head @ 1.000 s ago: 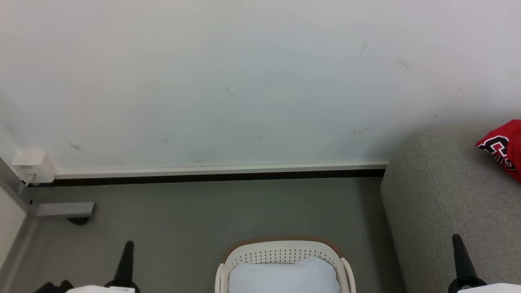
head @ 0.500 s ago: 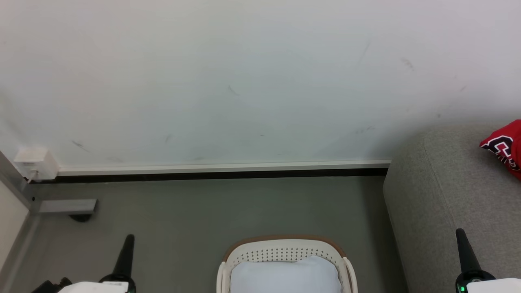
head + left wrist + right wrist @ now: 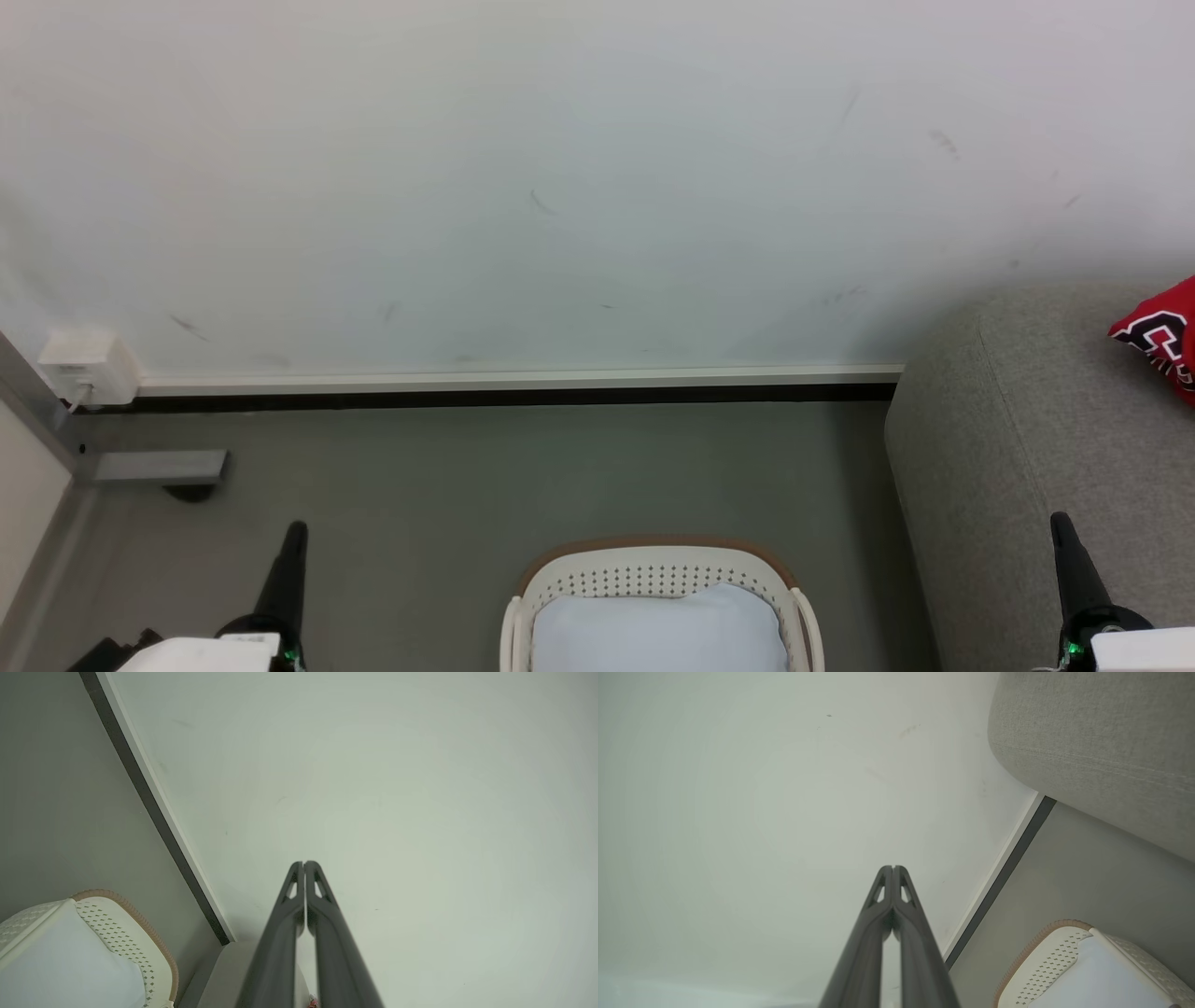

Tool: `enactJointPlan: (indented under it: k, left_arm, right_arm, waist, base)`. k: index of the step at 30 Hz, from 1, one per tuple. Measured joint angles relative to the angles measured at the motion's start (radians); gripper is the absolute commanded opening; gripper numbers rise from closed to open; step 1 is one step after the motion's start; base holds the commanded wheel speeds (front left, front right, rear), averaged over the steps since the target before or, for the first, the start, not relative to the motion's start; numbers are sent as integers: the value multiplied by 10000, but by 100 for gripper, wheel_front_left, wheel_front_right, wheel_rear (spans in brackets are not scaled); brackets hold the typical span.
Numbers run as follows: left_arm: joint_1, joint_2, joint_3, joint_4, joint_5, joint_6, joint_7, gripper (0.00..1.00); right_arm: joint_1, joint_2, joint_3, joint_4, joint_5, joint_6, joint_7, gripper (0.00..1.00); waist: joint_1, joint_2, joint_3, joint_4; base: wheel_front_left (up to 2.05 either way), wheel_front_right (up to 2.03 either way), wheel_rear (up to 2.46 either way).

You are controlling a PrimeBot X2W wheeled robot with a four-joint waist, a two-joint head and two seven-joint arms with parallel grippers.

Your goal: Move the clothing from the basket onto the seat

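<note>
When from head, clothing (image 3: 1163,338) on seat (image 3: 1013,439).

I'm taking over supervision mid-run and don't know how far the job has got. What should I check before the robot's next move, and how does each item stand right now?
1. The left gripper carries nothing: ok, its fingers are shut together with nothing between them.
2. The right gripper carries nothing: ok, it is shut and empty too.
3. The red jersey is on the sofa: ok, it lies on the grey fabric, partly cut off by the picture edge.
4. The basket is emptied of clothing: cannot tell; a pale pad covers what shows inside, and the near half is out of frame.
5. The basket stands upright, apart from the sofa: ok.
</note>
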State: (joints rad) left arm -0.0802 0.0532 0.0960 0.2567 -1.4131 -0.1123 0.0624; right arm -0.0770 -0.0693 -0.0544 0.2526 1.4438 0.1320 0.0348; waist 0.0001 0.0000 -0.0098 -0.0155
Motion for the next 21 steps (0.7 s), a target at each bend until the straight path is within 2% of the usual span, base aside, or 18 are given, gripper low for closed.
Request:
enactJointPlan:
  k: [21]
  left_arm:
    - [-200, -36, 142, -61, -1563, -119, 418, 0]
  right_arm:
    - [-224, 2, -217, -44, 1469, -2, 443, 0]
  waist:
    - [-1, 0, 93, 120]
  base:
    - [0, 0, 0]
